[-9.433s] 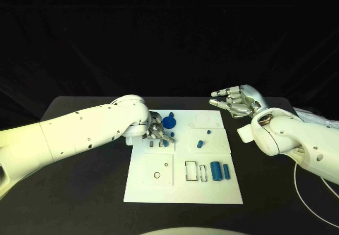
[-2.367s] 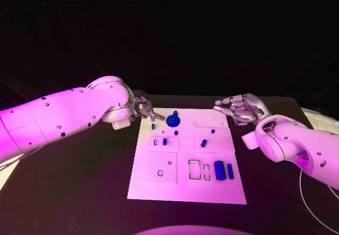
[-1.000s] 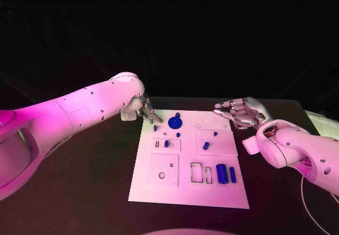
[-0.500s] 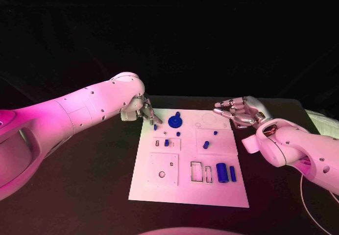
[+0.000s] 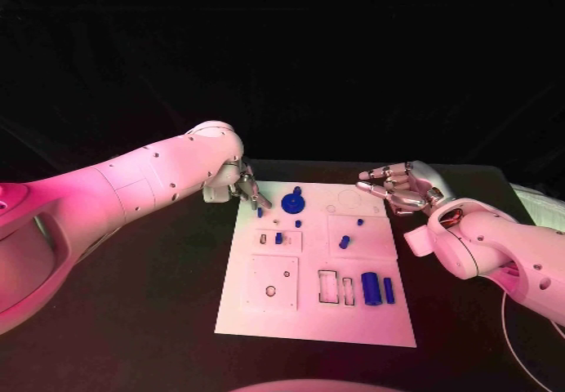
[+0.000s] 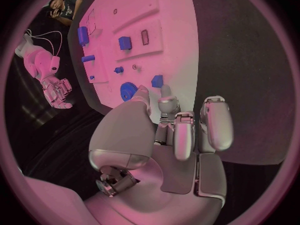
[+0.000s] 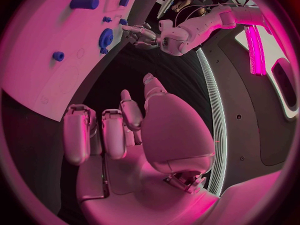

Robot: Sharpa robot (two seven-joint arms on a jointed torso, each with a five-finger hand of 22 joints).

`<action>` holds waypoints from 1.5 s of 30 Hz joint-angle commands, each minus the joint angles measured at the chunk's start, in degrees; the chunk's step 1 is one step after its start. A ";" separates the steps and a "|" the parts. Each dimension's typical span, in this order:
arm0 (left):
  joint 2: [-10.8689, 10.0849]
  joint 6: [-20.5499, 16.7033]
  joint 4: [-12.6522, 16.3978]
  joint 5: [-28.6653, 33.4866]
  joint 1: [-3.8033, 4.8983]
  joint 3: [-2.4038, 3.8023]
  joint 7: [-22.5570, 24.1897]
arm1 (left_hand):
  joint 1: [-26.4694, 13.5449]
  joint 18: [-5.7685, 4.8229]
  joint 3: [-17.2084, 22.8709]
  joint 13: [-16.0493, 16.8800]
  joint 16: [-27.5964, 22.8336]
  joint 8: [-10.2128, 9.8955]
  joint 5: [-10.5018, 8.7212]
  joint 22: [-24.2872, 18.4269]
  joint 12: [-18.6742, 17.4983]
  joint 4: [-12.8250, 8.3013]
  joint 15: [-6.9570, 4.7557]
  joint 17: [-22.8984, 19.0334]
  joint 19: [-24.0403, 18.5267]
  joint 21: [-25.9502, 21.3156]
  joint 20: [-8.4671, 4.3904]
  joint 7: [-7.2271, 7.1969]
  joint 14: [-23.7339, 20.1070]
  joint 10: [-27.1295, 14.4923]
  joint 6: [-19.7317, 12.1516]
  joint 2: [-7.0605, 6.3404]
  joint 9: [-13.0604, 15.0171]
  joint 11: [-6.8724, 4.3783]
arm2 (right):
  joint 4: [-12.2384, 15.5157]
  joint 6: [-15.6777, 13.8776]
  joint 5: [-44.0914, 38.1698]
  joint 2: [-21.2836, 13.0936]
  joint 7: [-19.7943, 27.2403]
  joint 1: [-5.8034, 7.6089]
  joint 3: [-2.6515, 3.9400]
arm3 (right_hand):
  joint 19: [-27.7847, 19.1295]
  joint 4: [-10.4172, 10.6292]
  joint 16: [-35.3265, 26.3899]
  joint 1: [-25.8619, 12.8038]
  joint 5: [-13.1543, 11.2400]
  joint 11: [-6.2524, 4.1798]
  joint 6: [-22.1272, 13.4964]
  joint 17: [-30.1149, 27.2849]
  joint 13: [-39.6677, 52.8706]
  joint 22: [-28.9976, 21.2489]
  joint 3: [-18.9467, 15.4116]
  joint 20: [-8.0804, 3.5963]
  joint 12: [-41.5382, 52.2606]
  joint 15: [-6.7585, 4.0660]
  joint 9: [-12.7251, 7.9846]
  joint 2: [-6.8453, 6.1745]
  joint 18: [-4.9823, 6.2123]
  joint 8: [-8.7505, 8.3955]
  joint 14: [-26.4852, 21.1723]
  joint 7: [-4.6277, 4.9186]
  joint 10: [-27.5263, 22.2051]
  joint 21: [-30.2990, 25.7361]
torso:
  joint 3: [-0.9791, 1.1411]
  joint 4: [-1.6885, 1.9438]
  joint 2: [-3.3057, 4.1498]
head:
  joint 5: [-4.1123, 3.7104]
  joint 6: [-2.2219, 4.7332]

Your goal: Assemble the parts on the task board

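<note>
The white task board (image 5: 309, 314) lies in the middle of the table. A blue gear (image 5: 293, 201) stands near its far edge, with small blue pieces (image 5: 344, 242) scattered below it and one small piece (image 5: 278, 238) in a recess. A blue cylinder (image 5: 370, 288) and a thinner bar (image 5: 388, 291) lie at the near right. My left hand (image 5: 247, 189) hovers at the far left corner, its fingers just above a small blue piece (image 5: 259, 212) and holding nothing (image 6: 157, 80). My right hand (image 5: 398, 186) floats off the far right corner, fingers loosely bent and empty.
Black table surrounds the board (image 6: 169, 15) on all sides. Several outlined recesses (image 5: 328, 286) mark the near half of the board. A white cable (image 5: 509, 314) lies on the table at the right, by my right arm.
Since 9.4 s ago my left hand has come off the board's left recess area and drawn back to the far left corner. Over the last second both hands have hardly moved.
</note>
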 commanded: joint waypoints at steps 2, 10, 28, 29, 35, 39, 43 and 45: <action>0.02 1.32 0.24 0.20 -0.03 0.01 0.25 | 0.73 -0.11 0.08 0.04 0.18 0.23 0.33 4.17 0.36 -0.24 -0.43 15.09 0.28 0.35 -0.01 -0.12 6.03 0.50 0.46 -0.05 0.10 0.06 | 0.02 0.99 -0.57 0.11 0.27 -0.04 0.00 | -0.30 0.00 -0.20 -0.16 -0.19 0.17 0.09 5.55 -0.05 -0.01 -0.30 0.11 -0.29 0.09 0.07 0.28 -0.22 0.08 3.74 -0.09 -0.38 -0.27 | 0.01 0.01 0.00 | 0.10 -0.08; -0.06 1.86 0.66 0.31 -0.10 0.01 0.20 | 1.12 -0.18 0.29 0.26 0.18 0.36 0.36 4.40 0.60 -0.31 -0.46 15.09 0.41 0.59 -0.04 -0.18 6.03 0.70 0.55 0.15 0.18 0.01 | 0.04 1.03 -0.59 0.11 0.27 -0.04 0.00 | -0.31 -0.07 -0.22 -0.07 -0.30 0.17 0.09 5.52 -0.05 -0.02 -0.30 0.10 -0.28 0.09 0.07 0.32 -0.22 0.08 3.74 -0.09 -0.37 -0.28 | 0.00 0.03 0.00 | 0.18 -0.19; -0.23 2.08 0.88 0.33 -0.14 0.00 -0.02 | 2.83 -0.28 1.44 0.35 0.18 0.74 0.44 4.82 0.88 -0.72 -0.69 15.09 0.67 0.96 -0.24 -0.46 6.03 1.08 0.66 0.72 0.45 -0.24 | 0.13 0.99 -0.59 0.00 0.21 -0.04 0.00 | -0.31 -0.14 -0.26 0.04 -0.37 0.16 0.07 5.48 -0.06 -0.02 -0.27 0.10 -0.28 0.09 0.07 0.40 -0.22 0.07 3.73 -0.09 -0.37 -0.28 | -0.01 -0.02 0.02 | 0.35 -0.48; -0.22 2.14 0.86 0.31 -0.14 0.00 -0.11 | 3.22 -0.28 1.77 0.34 0.18 0.76 0.45 4.85 0.89 -0.83 -0.73 15.09 0.68 0.97 -0.27 -0.50 6.03 1.10 0.61 0.84 0.48 -0.29 | 0.14 1.00 -0.59 0.00 0.21 -0.04 0.00 | -0.31 -0.14 -0.26 0.04 -0.37 0.16 0.07 5.48 -0.06 -0.02 -0.27 0.10 -0.28 0.09 0.07 0.40 -0.22 0.07 3.73 -0.09 -0.37 -0.28 | 0.02 -0.01 0.03 | 0.38 -0.58; -0.22 2.46 0.81 0.19 -0.14 0.00 -0.35 | 3.83 -0.32 2.32 0.39 0.18 0.81 0.44 5.00 0.97 -1.01 -0.79 15.09 0.76 1.10 -0.34 -0.56 6.03 1.20 0.55 0.93 0.52 -0.36 | 0.15 1.00 -0.59 0.01 0.23 -0.04 0.00 | -0.31 -0.14 -0.26 0.04 -0.37 0.16 0.07 5.48 -0.06 -0.02 -0.27 0.10 -0.28 0.09 0.07 0.40 -0.22 0.07 3.73 -0.09 -0.37 -0.28 | 0.01 -0.03 0.02 | 0.30 -0.61; -0.17 2.52 0.82 0.15 -0.14 0.00 -0.41 | 4.19 -0.33 2.75 0.41 0.18 0.86 0.43 5.05 1.03 -1.09 -0.83 15.09 0.79 1.12 -0.39 -0.62 6.03 1.27 0.55 1.05 0.56 -0.41 | 0.16 0.98 -0.59 -0.06 0.21 -0.04 0.00 | -0.31 -0.14 -0.26 0.04 -0.37 0.16 0.07 5.48 -0.06 -0.02 -0.27 0.10 -0.28 0.09 0.07 0.40 -0.22 0.07 3.73 -0.09 -0.37 -0.28 | 0.02 0.01 0.03 | 0.28 -0.60; -0.13 2.29 0.80 0.14 -0.14 0.00 -0.42 | 4.94 -0.33 3.61 0.35 0.18 0.91 0.42 5.09 1.01 -1.32 -0.92 15.09 0.81 1.10 -0.47 -0.72 6.03 1.30 0.49 1.31 0.62 -0.50 | 0.19 0.84 -0.59 -0.12 0.29 -0.04 0.00 | -0.31 -0.14 -0.26 0.04 -0.37 0.16 0.07 5.48 -0.06 -0.02 -0.27 0.10 -0.28 0.09 0.07 0.40 -0.22 0.07 3.73 -0.09 -0.37 -0.28 | 0.04 -0.05 0.05 | 0.35 -0.67; -0.10 2.26 0.75 0.14 -0.14 0.00 -0.43 | 5.63 -0.33 4.32 0.30 0.18 0.90 0.44 5.13 0.99 -1.62 -0.98 15.09 0.83 1.11 -0.53 -0.80 6.03 1.30 0.39 1.48 0.63 -0.57 | 0.21 0.80 -0.59 -0.14 0.31 -0.04 0.00 | -0.30 -0.17 -0.26 0.07 -0.39 0.16 0.07 5.48 -0.04 -0.01 -0.27 0.10 -0.25 0.08 0.07 0.42 -0.22 0.07 3.73 -0.09 -0.36 -0.27 | 0.04 -0.07 0.05 | 0.30 -0.70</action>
